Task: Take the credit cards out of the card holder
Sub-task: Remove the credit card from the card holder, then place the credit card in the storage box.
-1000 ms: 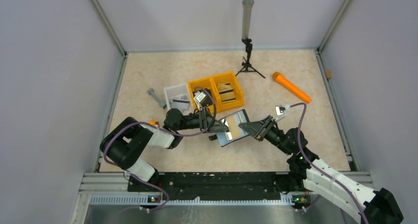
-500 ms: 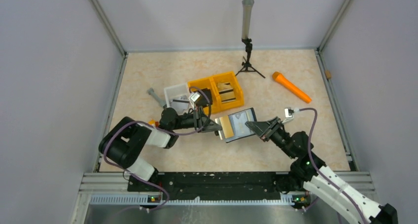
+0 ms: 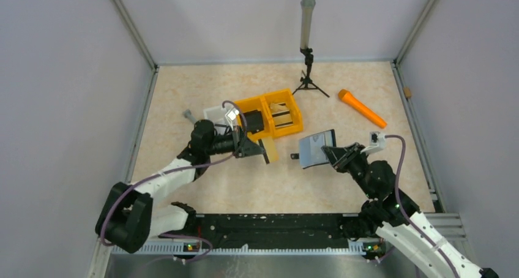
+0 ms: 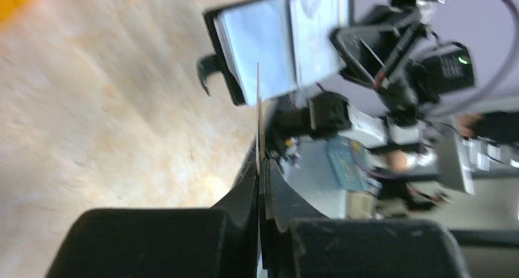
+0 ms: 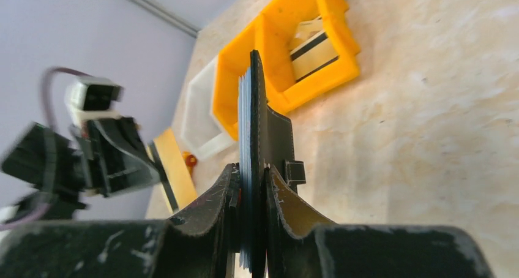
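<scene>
Left gripper [image 3: 257, 150] pinches a tan credit card [image 3: 269, 150] at centre of the overhead view, apart from the open card holder [image 3: 317, 148] clamped in the right gripper [image 3: 335, 155] just right of centre.

one card holder [image 3: 317, 148], several tan cards [image 3: 267, 149], one yellow bin [image 3: 267, 109] (two compartments)

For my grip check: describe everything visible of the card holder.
The card holder is a black folding case, spread open, showing a pale grey-blue lining with slot pockets and a short strap on its free edge. It is held clear of the table, tilted, pinched at its other edge by the right gripper; nothing else touches it.
</scene>
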Controlling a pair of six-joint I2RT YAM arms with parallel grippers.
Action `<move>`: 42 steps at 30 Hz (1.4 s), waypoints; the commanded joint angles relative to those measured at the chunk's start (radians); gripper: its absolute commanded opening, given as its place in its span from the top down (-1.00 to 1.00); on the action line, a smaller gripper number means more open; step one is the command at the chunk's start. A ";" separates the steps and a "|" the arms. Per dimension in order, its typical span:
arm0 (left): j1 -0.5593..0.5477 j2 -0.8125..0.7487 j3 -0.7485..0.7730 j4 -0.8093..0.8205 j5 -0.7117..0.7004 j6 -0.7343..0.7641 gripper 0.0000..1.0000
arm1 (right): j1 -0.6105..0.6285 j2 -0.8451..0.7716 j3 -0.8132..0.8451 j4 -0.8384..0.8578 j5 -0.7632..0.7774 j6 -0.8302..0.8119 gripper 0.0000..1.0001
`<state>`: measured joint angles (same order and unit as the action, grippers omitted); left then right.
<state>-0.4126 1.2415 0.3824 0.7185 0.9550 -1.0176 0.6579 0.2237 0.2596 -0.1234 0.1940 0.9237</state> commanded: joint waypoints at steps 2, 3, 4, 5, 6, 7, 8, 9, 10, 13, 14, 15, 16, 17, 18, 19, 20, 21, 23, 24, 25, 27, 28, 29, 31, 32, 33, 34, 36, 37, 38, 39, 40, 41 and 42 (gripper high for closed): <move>-0.103 -0.119 0.410 -0.933 -0.596 0.551 1.00 | -0.006 0.037 0.175 -0.131 0.130 -0.216 1.00; -0.150 -0.093 0.495 -1.023 -0.711 0.599 1.00 | -0.006 0.040 0.187 -0.137 0.141 -0.232 1.00; -0.197 -0.059 0.571 -1.103 -0.837 0.642 1.00 | -0.006 0.040 0.195 -0.142 0.151 -0.243 1.00; -0.244 -0.010 0.656 -1.188 -0.947 0.671 1.00 | -0.006 0.041 0.204 -0.145 0.156 -0.252 1.00; -0.280 0.037 0.736 -1.248 -1.034 0.695 1.00 | -0.006 0.042 0.209 -0.146 0.161 -0.259 1.00; -0.310 0.094 0.812 -1.304 -1.115 0.716 1.00 | -0.006 0.044 0.214 -0.145 0.165 -0.261 1.00; -0.341 0.158 0.898 -1.356 -1.202 0.739 1.00 | -0.006 0.046 0.219 -0.148 0.167 -0.263 1.00; -0.368 0.229 0.980 -1.415 -1.289 0.766 1.00 | -0.006 0.050 0.227 -0.151 0.167 -0.266 1.00; -0.399 0.289 1.062 -1.465 -1.369 0.793 1.00 | -0.006 0.054 0.234 -0.156 0.167 -0.272 1.00; -0.455 0.489 1.309 -1.599 -1.598 0.884 1.00 | -0.006 0.056 0.250 -0.172 0.176 -0.274 1.00; -0.468 0.550 1.377 -1.627 -1.659 0.920 1.00 | -0.006 0.055 0.251 -0.175 0.178 -0.273 1.00; -0.478 0.608 1.442 -1.641 -1.715 0.973 1.00 | -0.006 0.049 0.253 -0.177 0.181 -0.272 1.00; -0.483 0.659 1.497 -1.644 -1.759 1.017 1.00 | -0.006 0.043 0.254 -0.180 0.185 -0.269 1.00; -0.487 0.702 1.538 -1.636 -1.786 1.072 1.00 | -0.006 0.036 0.256 -0.183 0.188 -0.266 1.00; -0.490 0.741 1.567 -1.617 -1.813 1.119 1.00 | -0.006 0.027 0.258 -0.188 0.193 -0.264 1.00; -0.492 0.770 1.583 -1.583 -1.849 1.175 1.00 | -0.006 0.015 0.259 -0.193 0.199 -0.261 1.00; -0.492 0.804 1.594 -1.548 -1.880 1.227 1.00 | -0.006 0.002 0.260 -0.199 0.206 -0.259 1.00; -0.493 0.828 1.601 -1.517 -1.900 1.275 1.00 | -0.006 -0.013 0.261 -0.208 0.212 -0.259 1.00; -0.495 0.870 1.621 -1.464 -1.923 1.349 1.00 | -0.006 -0.041 0.260 -0.226 0.229 -0.259 1.00; -0.494 0.889 1.639 -1.450 -1.919 1.378 1.00 | -0.006 -0.054 0.259 -0.236 0.239 -0.260 1.00; -0.494 0.912 1.660 -1.446 -1.912 1.399 1.00 | -0.006 -0.065 0.259 -0.247 0.250 -0.261 1.00; -0.494 0.959 1.710 -1.439 -1.910 1.429 1.00 | -0.006 -0.085 0.261 -0.269 0.273 -0.262 1.00; -0.494 0.985 1.730 -1.438 -1.906 1.444 1.00 | -0.006 -0.093 0.260 -0.276 0.283 -0.263 1.00; -0.494 1.008 1.745 -1.428 -1.912 1.464 1.00 | -0.006 -0.102 0.261 -0.279 0.292 -0.261 1.00; -0.494 1.048 1.766 -1.401 -1.927 1.486 1.00 | -0.006 -0.120 0.262 -0.288 0.303 -0.260 1.00; -0.494 1.063 1.772 -1.390 -1.919 1.493 1.00 | -0.006 -0.128 0.264 -0.293 0.311 -0.260 1.00; -0.494 1.077 1.775 -1.382 -1.909 1.497 1.00 | -0.006 -0.139 0.262 -0.297 0.318 -0.261 1.00; -0.494 1.089 1.777 -1.373 -1.900 1.501 1.00 | -0.006 -0.145 0.261 -0.298 0.328 -0.263 1.00; -0.494 1.113 1.780 -1.359 -1.898 1.510 1.00 | -0.006 -0.153 0.260 -0.301 0.344 -0.271 1.00; -0.494 1.124 1.784 -1.353 -1.902 1.515 1.00 | -0.006 -0.154 0.262 -0.302 0.350 -0.274 1.00; -0.493 1.132 1.785 -1.348 -1.901 1.517 1.00 | -0.006 -0.154 0.265 -0.306 0.356 -0.280 1.00; -0.492 1.137 1.785 -1.341 -1.895 1.516 1.00 | -0.006 -0.154 0.270 -0.313 0.364 -0.284 1.00; -0.491 1.143 1.786 -1.337 -1.886 1.511 1.00 | -0.006 -0.155 0.275 -0.323 0.373 -0.284 1.00; -0.491 1.147 1.785 -1.337 -1.881 1.501 1.00 | -0.006 -0.159 0.280 -0.332 0.382 -0.285 1.00; -0.491 1.151 1.786 -1.341 -1.874 1.486 1.00 | -0.006 -0.165 0.284 -0.341 0.393 -0.287 1.00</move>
<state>-0.9054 2.3825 2.1273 -0.6704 -0.9279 0.4744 0.6579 0.0834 0.4675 -0.4786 0.5266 0.6598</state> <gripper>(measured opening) 0.007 0.165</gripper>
